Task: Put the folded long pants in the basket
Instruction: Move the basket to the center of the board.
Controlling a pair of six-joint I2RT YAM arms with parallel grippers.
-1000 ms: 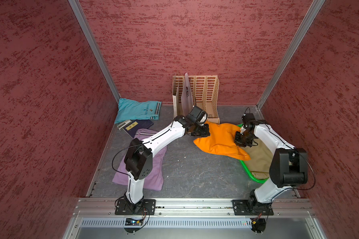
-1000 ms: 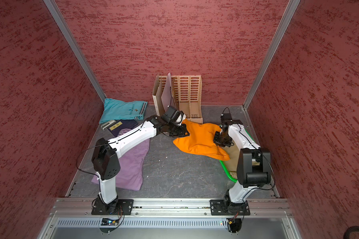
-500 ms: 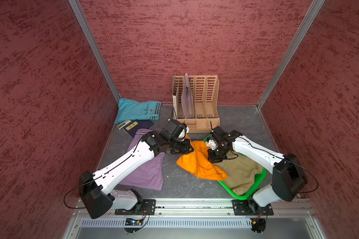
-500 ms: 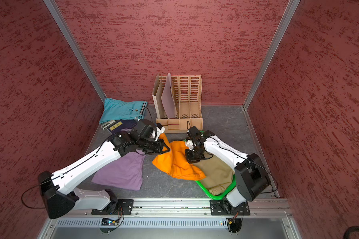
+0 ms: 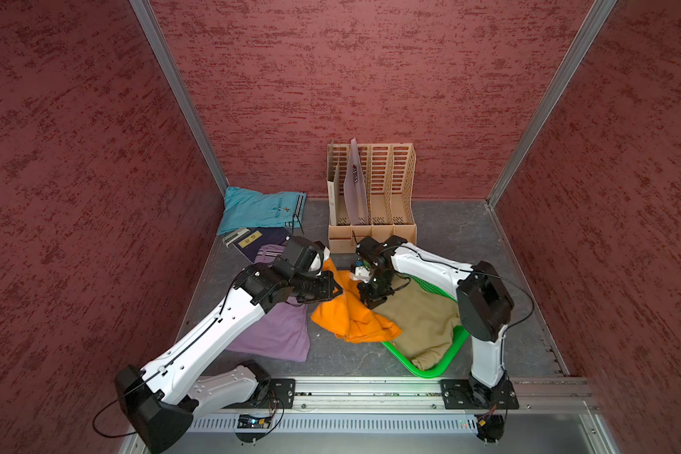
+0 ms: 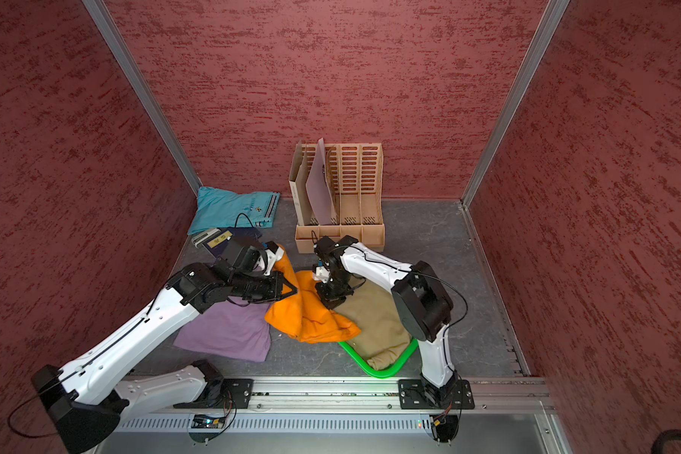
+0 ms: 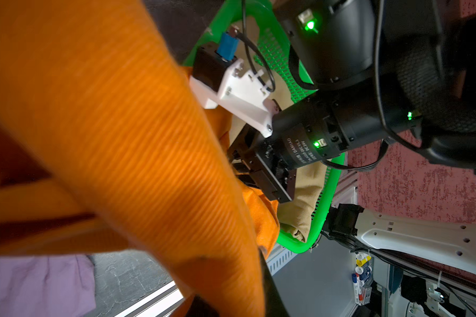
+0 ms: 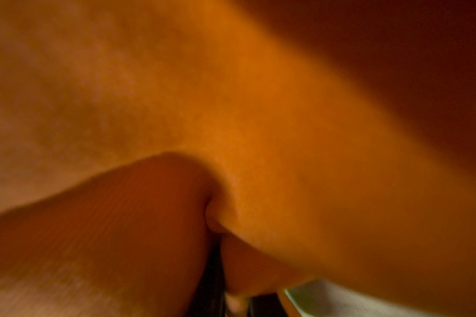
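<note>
orange pants (image 7: 121, 137): ribbed matt cloth, soft folds; khaki pants (image 5: 421, 322): plain matt cloth; basket (image 5: 427, 371): glossy green plastic, perforated; table (image 5: 449, 232): dull grey, veined, scuffed; walls (image 5: 331, 78): rough red plaster-like texture; rail (image 5: 370, 387) at 6 o'clock: brushed metal

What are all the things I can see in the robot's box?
orange pants: one, bright orange, held by both grippers, lower end on the khaki pants and the basket's edge
khaki pants: one, tan, in the basket
lilac pants: one, light purple, flat on the table, partly hidden by the left arm
turquoise pants: one, blue-green, back corner by the wall
basket: one, bright green, in front of the right arm's base
booklet: one, dark blue, between the turquoise and lilac pants
file organizer: one, beige, against the back wall
left gripper: one, black, shut on the orange pants
right gripper: one, black, shut on the orange pants
</note>
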